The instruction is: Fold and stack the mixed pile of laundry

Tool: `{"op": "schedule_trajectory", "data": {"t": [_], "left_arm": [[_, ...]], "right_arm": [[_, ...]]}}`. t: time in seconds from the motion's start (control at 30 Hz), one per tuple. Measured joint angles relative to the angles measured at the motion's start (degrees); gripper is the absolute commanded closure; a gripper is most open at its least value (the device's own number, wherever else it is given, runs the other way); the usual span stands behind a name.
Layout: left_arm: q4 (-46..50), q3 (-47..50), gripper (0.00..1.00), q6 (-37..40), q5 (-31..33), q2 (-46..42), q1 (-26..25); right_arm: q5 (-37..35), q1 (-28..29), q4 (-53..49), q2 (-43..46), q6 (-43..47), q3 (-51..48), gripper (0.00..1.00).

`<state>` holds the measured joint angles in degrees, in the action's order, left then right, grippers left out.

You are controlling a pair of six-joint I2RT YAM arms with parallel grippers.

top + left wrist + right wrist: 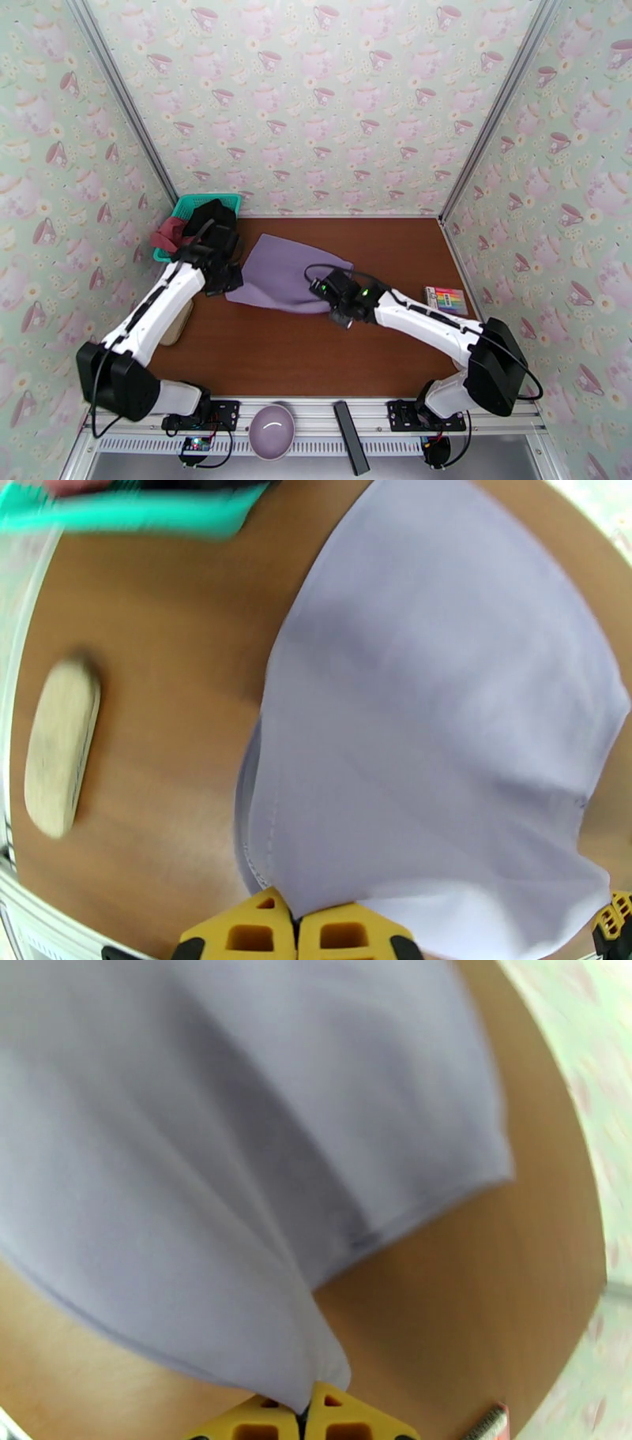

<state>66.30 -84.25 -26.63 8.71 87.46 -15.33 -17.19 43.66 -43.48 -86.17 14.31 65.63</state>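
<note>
1. Corners first: the lavender cloth (284, 272) lies spread mid-table, and you hold it by both near corners, probably so the near edge can be carried over as one fold
2. Left gripper (296, 924) is clenched on the left near corner, pads meeting with the hem between them; right gripper (304, 1411) is clamped on the right near corner, fabric draping away from its pads
3. Black garment (213, 215) and dusty-red top (168, 233) sit heaped on the teal basket (189, 204) at the back-left corner, unfolded, so the job looks early
4. Open room: the bare table (316, 347) in front of and to the right of the cloth. The left is tighter, with the beige pad (62, 748) near that edge and the basket close behind the cloth's back-left side. The colour card (446, 300) is well apart on the right
</note>
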Motion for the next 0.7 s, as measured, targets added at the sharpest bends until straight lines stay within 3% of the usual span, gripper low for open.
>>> {"op": "schedule_trajectory", "data": {"t": [0.2, 0.5, 0.7], "left_arm": [[0.1, -19.3, 1.0, 2.9, -1.1, 16.4, 0.9], [2.8, -43.5, 1.0, 4.7, -1.9, 41.4, 2.1], [5.4, -52.7, 1.0, 4.8, -1.6, 50.2, 2.5]], "right_arm": [[-0.2, -7.7, 4.5, -3.9, -0.3, 4.8, 1.0], [0.2, -13.3, 10.9, -17.7, 0.6, 11.7, 1.0], [1.1, -16.0, 15.0, -25.0, 0.9, 15.8, 1.0]]}}
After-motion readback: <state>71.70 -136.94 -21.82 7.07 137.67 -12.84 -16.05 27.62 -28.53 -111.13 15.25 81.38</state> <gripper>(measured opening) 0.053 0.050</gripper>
